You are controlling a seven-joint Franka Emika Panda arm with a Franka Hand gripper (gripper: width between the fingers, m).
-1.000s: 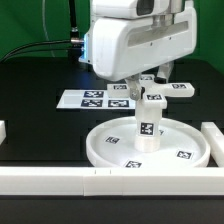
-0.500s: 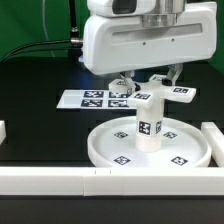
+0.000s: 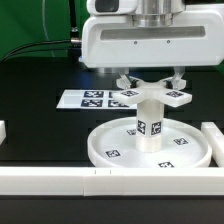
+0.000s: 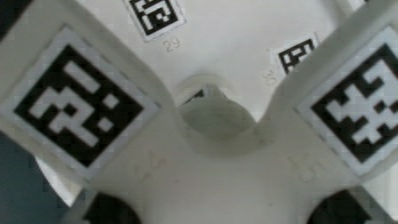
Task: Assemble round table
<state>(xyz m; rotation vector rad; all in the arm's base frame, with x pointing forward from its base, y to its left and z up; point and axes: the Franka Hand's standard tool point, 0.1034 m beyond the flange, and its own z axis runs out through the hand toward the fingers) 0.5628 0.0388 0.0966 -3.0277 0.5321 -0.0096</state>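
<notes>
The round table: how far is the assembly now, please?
Done: the cylinder stands upright on the hub of the disc. In hand: the cross piece sits on top of the cylinder, with the gripper right above it; the fingers grip it. The wrist view shows the cross piece close up. Left: fixing it firmly and letting go, it seems.

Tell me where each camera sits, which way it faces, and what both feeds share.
Exterior view: off the arm, a little above the table top, facing the large disc and the upright cylinder; shows the arm's white wrist housing and the gripper above the cross-shaped piece.
Wrist view: on the wrist, looking down close onto the cross-shaped piece; dark shapes at the edges may be fingertips, unclear.
Shared: the cross-shaped piece and its tags.
</notes>
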